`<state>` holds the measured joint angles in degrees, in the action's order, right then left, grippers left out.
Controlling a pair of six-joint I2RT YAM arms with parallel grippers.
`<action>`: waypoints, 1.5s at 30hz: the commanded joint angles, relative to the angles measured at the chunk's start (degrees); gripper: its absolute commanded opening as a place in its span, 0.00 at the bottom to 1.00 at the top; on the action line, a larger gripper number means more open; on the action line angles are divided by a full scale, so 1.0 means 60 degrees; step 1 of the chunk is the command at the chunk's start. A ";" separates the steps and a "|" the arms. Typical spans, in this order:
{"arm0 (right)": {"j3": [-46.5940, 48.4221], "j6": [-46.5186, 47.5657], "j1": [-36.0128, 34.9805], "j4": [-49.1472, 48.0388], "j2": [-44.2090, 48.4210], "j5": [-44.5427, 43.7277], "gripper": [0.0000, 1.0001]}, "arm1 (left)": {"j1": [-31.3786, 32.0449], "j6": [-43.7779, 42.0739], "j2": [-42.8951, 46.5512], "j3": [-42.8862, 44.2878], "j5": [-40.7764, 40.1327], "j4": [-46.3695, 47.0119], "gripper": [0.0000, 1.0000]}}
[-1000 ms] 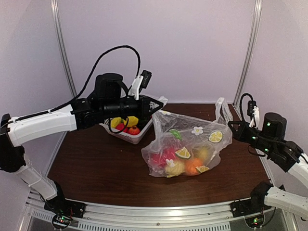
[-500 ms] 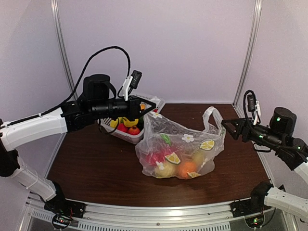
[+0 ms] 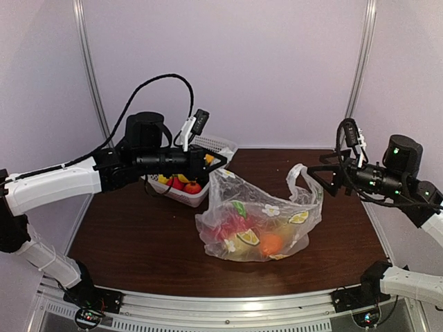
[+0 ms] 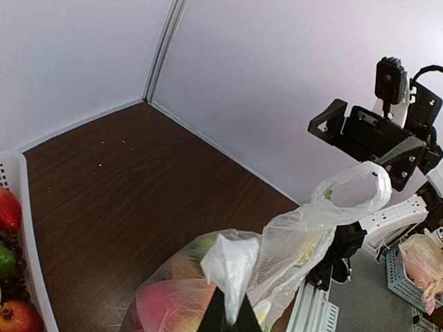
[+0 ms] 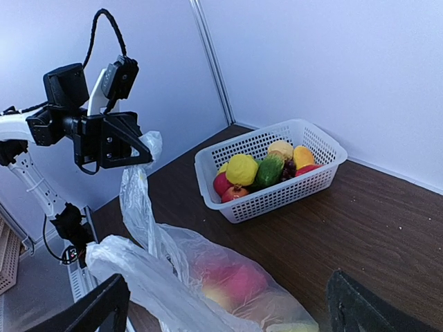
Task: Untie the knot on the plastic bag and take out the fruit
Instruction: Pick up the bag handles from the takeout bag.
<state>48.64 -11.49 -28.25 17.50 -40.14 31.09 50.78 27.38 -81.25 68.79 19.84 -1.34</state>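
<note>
Dark brown wood-grain surface (image 3: 138, 235) carried everything. The plastic bag (image 3: 259, 218), clear crinkly film printed with lime slices and white flowers, sat on it right of centre, between the two arms. Its body slumped on the surface and its two handle loops stood well apart.

- Near-left handle: bunched and drawn up to the left fingers (image 4: 228, 315), which were pressed together and clamped on the film.
- Right handle loop (image 3: 304, 181): upright and open, just in front of the right fingers (image 5: 93, 312). These were spread wide and held nothing. Could not tell from the overhead view whether the loop touched them.

White lattice basket (image 5: 318, 183) stood at the back left of the surface, behind the left arm and apart from the bag. It held yellow, green, red and orange pieces.

The fruit (image 3: 271, 242) lay inside the bag at its bottom: one orange piece toward the right, a red one (image 3: 225, 225) toward the left, and a yellowish one low between them.
</note>
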 commanded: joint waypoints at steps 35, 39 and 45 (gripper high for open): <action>0.1347 0.0517 -0.1901 -0.0060 -0.2146 0.0745 0.19 | 0.0310 0.1009 -0.0041 0.0827 -0.1518 -0.1903 0.00; 0.1533 -0.0016 -0.1882 0.0709 -0.1603 -0.2820 0.08 | 0.0310 0.1014 0.0715 0.0512 -0.2132 -0.2120 0.00; 0.3547 0.0035 -0.1547 0.2445 -0.2701 -0.6093 0.00 | 0.0287 0.0807 0.1786 0.0006 -0.2783 -0.2351 0.00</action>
<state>61.76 -10.26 -38.94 25.06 -51.94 13.82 52.36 32.93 -74.41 70.26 7.38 -14.20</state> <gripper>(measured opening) 0.033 0.006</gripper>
